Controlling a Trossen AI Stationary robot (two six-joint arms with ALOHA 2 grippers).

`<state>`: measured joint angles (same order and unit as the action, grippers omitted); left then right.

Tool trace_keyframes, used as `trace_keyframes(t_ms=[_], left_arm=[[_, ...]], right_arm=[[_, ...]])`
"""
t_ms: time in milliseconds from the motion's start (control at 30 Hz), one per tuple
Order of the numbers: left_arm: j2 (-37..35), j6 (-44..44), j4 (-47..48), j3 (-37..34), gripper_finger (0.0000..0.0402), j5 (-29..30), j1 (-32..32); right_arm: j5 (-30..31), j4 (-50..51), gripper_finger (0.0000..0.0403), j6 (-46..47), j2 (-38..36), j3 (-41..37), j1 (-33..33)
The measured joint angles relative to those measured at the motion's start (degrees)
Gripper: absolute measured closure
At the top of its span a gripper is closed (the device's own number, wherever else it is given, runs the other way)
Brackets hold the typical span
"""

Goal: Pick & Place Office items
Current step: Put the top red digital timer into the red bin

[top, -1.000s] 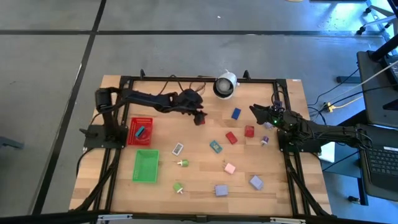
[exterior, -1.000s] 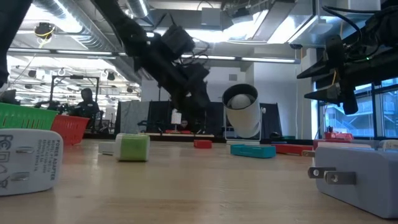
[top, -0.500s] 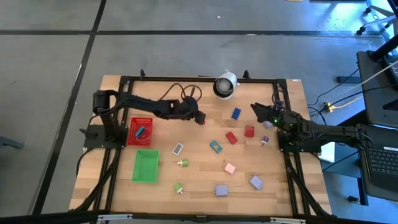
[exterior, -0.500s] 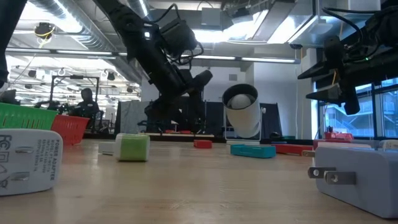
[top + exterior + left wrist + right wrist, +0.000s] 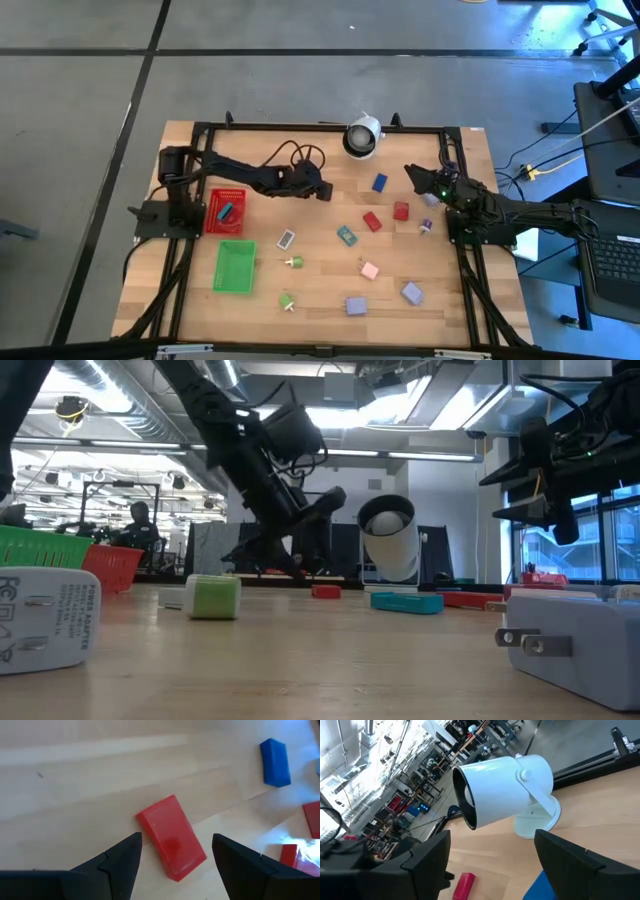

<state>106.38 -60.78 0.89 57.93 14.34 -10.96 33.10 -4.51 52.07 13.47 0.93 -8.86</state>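
Small office items lie scattered on the wooden table: a blue block [image 5: 379, 183], two red blocks [image 5: 372, 221] [image 5: 401, 211], a teal piece [image 5: 347, 235], a pink one [image 5: 369, 270], lavender blocks [image 5: 355, 305] and green pins [image 5: 293, 262]. My left gripper [image 5: 322, 190] is open just over another red block [image 5: 170, 832], which lies flat on the table; in the left wrist view its fingers stand on either side of the block without touching it. My right gripper [image 5: 412, 176] waits open near the table's right edge, facing the white round object [image 5: 505, 785].
A red mesh tray [image 5: 214, 222] holding a blue piece and a green mesh tray [image 5: 235, 266] sit at the table's left. The white round black-centred object [image 5: 362, 135] stands at the far edge. A black frame rims the table. White plug adapters [image 5: 45, 620] lie close to the low camera.
My left arm has sunk toward the table, its elbow swinging toward the near edge and its wrist tipping, while the gripper stays over the same spot by the red block. The items have not moved.
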Motion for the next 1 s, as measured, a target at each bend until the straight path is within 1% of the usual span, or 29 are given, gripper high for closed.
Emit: trace_keyframes(t_ms=[167, 300, 367, 500, 567, 600, 733, 800, 833, 900, 1000], left_arm=[[1.88, -1.52, -0.6, -0.02, 0.0162, -0.52, 0.06], [3.71, -1.39, -6.28, 0.0, 0.0162, -0.54, 0.37], [4.83, -0.17, -8.95, 0.0, 0.0162, -0.94, 0.48], [5.54, 2.36, -8.38, 0.13, 0.0162, -0.63, 0.52], [5.59, 6.05, -7.97, 0.15, 0.0162, 0.62, 0.59], [5.65, 9.27, -8.15, 0.13, 0.0162, 1.52, 0.59], [5.91, 27.77, -12.22, -0.05, 0.0162, 2.42, 0.35], [5.83, 34.65, -12.96, 0.0, 0.0162, 1.59, 0.46], [5.83, 36.48, -12.9, 0.0, 0.0162, 1.07, 0.5], [5.83, 37.16, -12.97, 0.0, 0.0162, -0.38, 0.5], [5.8, 33.96, -12.97, 0.0, 0.0162, -0.45, 0.46]], right_arm=[[-2.38, 0.0, 0.0111, 0.0, 0.0, 0.0, 0.0], [-2.55, 0.0, 0.0111, -0.08, 0.0, 0.0, 0.01], [-2.62, 0.0, 0.0111, -0.35, 0.0, 0.0, 0.01], [-2.7, 0.24, 0.0111, -0.64, 0.01, 0.0, 0.01], [-2.99, 0.26, 0.0111, -0.67, 0.0, 0.0, 0.0], [-3.09, 0.26, 0.0111, -1.22, 0.01, 0.0, 0.02], [-3.36, 0.26, 0.0111, -4.21, 0.01, 0.0, 0.01], [-3.58, 0.28, 0.0111, -4.95, 0.02, 0.0, 0.0], [-3.58, 0.28, 0.0111, -4.98, 0.02, 0.0, 0.01], [-3.58, 0.28, 0.0111, -4.99, 0.02, 0.0, 0.0], [-3.6, 0.33, 0.0111, -6.01, 0.0, 0.0, 0.0]])
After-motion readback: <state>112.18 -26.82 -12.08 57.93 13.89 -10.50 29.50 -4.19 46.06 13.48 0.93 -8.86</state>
